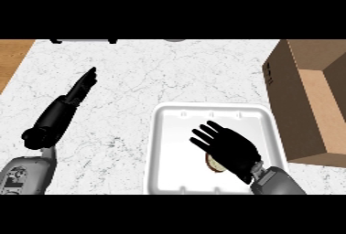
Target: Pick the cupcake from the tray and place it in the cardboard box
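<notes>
The left hand (82,86) stretches straight-fingered and edge-on from its grey forearm (27,176), while the right hand (228,145) hovers palm down, fingers spread and relaxed.

The cupcake (214,164) shows only as a small tan and brown sliver, mostly hidden under the right hand (229,146); it sits in the tray, toward 6 o'clock from the tray's middle. The tray (179,132) is white and rectangular with rounded corners and a raised rim, lying flat at 5 o'clock of the view. The cardboard box (278,75), brown and open-topped, stands at 3 o'clock, just beside the tray's right rim
</notes>
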